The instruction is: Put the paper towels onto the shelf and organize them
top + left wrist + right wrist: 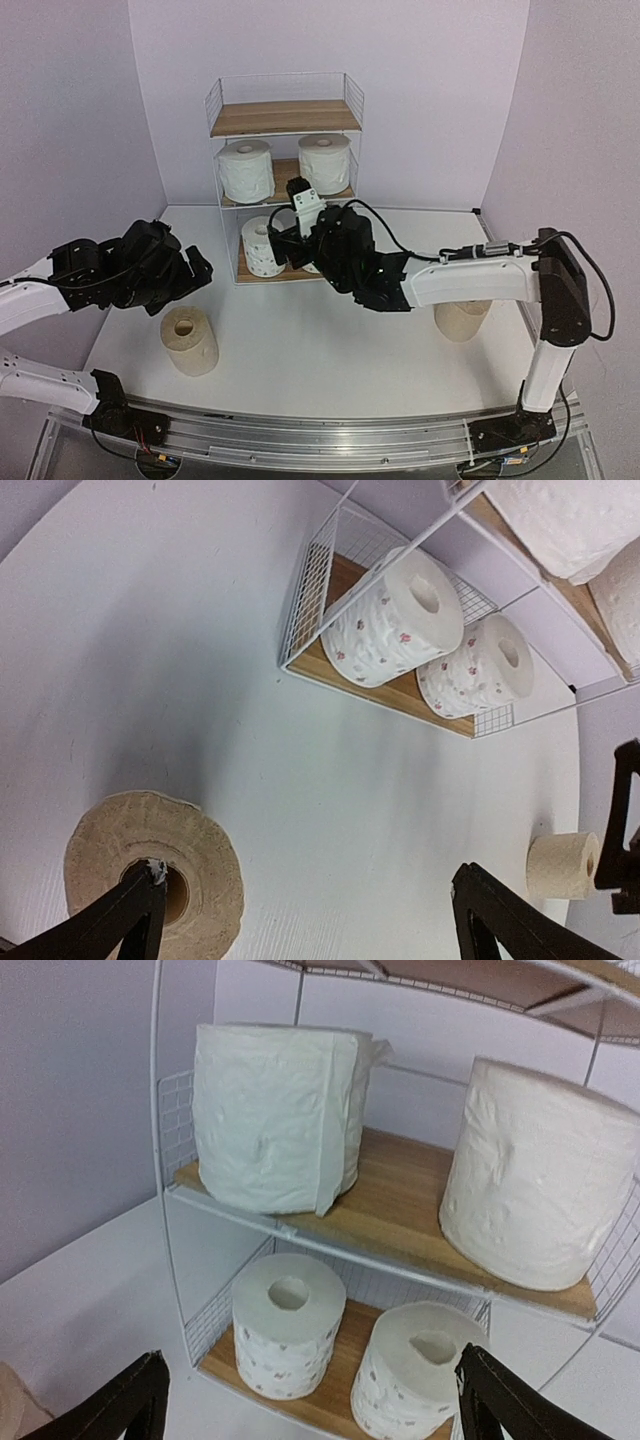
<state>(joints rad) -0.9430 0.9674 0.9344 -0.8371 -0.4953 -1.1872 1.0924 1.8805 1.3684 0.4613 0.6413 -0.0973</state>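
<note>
I read the left gripper [198, 270] as open-jawed and empty, near a tan roll [189, 340] standing on the table [330, 370]. Centre: the shelf [285, 118], with two white rolls [246, 170] on the middle tier and two dotted rolls [287, 1338] on the bottom. The right gripper [283, 243], jaws apart, faces the bottom tier. Far right: a second tan roll [462, 318] on the table.

Three-tier wood-and-wire shelf [285, 118] stands upright just ahead of the right pincer [283, 248]. Two white rolls [275, 1115] stand on its middle board, two dotted rolls [285, 1335] on the bottom. One tan roll [190, 340] stands upright on the worktop [330, 360] below the left pincer [195, 270]; the other tan roll [461, 318] sits well behind the right pincer.
</note>
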